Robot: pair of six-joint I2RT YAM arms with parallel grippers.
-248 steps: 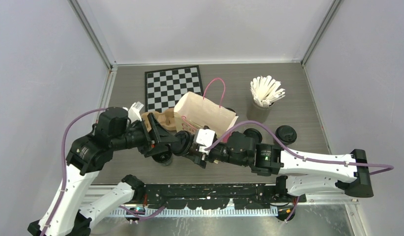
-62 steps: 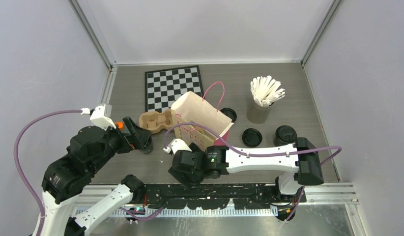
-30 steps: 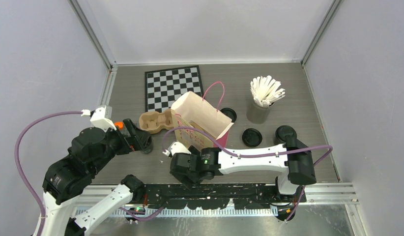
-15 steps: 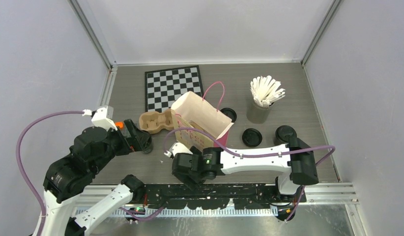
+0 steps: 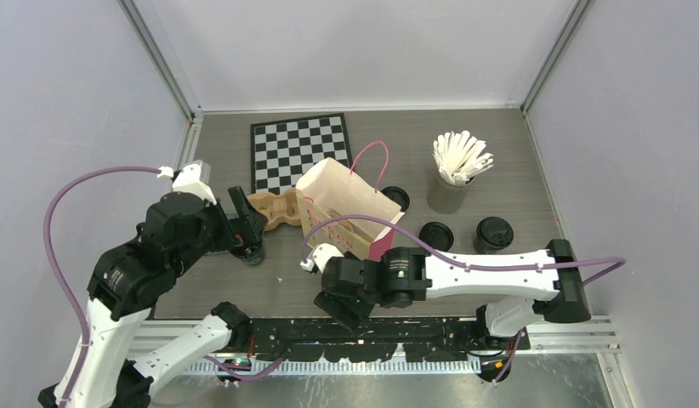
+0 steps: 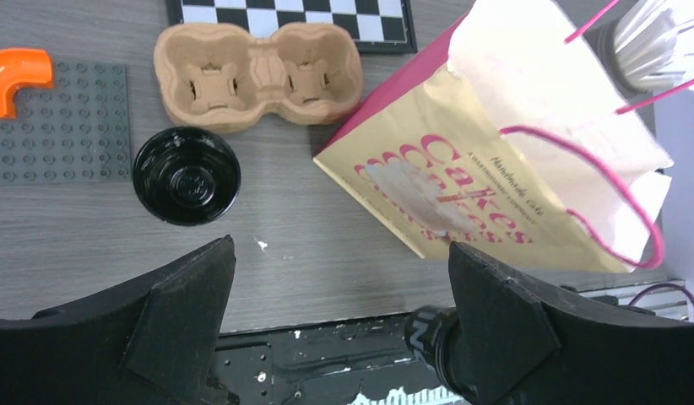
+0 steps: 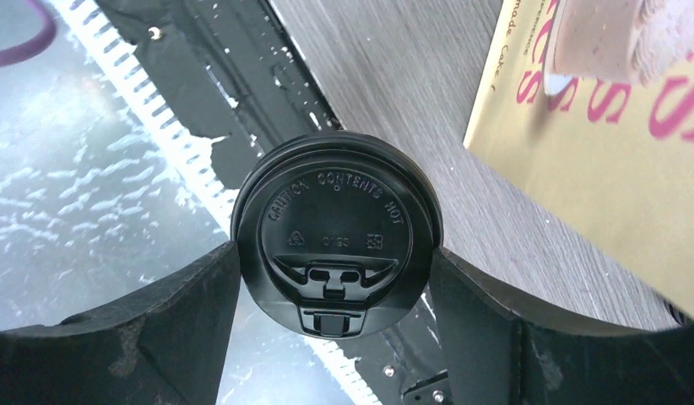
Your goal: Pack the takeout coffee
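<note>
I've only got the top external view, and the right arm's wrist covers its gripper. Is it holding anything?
Observer: Yes. The right gripper is shut on a black cup with its lid on, top side toward the wrist camera.
Operator: Is the cup by the left arm lidded?
Observer: No. The left wrist view shows the black cup open, standing upright beside the pulp tray.
Operator: And the left gripper?
Observer: The left gripper is open, nothing between its fingers.
</note>
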